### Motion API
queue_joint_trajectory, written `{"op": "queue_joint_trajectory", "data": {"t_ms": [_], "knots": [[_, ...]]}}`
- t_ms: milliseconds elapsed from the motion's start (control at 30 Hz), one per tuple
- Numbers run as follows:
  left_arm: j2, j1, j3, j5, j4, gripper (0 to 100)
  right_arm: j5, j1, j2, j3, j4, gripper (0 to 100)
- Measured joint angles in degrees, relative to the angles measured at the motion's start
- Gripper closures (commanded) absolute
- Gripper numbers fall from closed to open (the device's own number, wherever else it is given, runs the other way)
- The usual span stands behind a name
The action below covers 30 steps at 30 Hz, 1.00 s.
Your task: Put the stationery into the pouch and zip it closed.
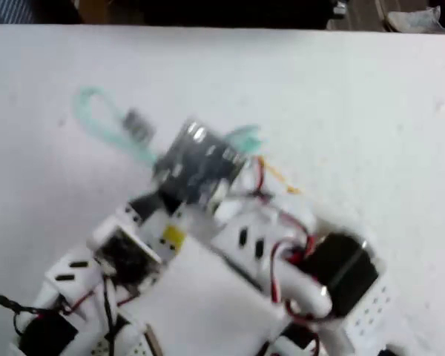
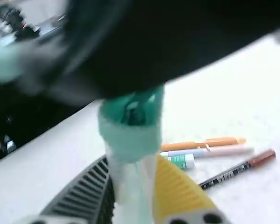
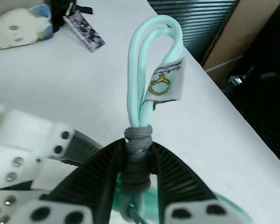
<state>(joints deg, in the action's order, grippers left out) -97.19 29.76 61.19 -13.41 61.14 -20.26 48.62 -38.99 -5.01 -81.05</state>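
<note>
1. the white table ends at a straight far edge along the top of the high view, and its white surface runs wide from the arms toward that edge and toward the right side.
2. in the right wrist view a table edge runs just beside the mint-green cord loop, with dark floor and a slatted shutter beyond it.
3. both arms rise from the near edge and lean together over the middle of the table, meeting at a mint-green pouch.
4. the cord loop trails from the pouch toward the far left corner, and a white label with yellow print hangs on it.
5. the right gripper has its two black fingers pressed together on the grey binding at the base of the loop.
6. the left gripper pinches a mint-green fabric tab between a black ridged finger and a yellow finger, under a blurred dark mass.
7. the stationery lies on the table just past the left gripper, outside the pouch:
   - an orange pen
   - a pale pink pen touching it
   - a white tube with a teal label
   - a black pen with a brown cap, a little apart
8. a white plush toy and a patterned card tag sit farther along the table.
</note>
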Motion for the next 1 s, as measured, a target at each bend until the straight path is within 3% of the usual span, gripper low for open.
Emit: {"op": "queue_joint_trajectory", "data": {"t_ms": [133,367,567,867,1000], "knots": [[0.0,-5.1,4.1,6.6,-2.5,97,0.0,-5.2,0.0,0.4,0.1,98.2],[-1.2,-8.5,13.3,8.7,-10.8,97,0.2,-7.2,0.0,6.4,4.2,98.2],[-1.2,-8.9,13.4,9.0,-11.3,97,0.3,-7.3,0.1,7.4,8.9,98.2],[-1.2,-8.9,12.1,9.0,-8.3,96,6.7,-7.2,0.1,7.4,11.1,98.2],[-1.2,-8.9,12.1,9.0,-8.1,84,7.2,-6.5,0.1,7.4,11.1,98.2]]}}
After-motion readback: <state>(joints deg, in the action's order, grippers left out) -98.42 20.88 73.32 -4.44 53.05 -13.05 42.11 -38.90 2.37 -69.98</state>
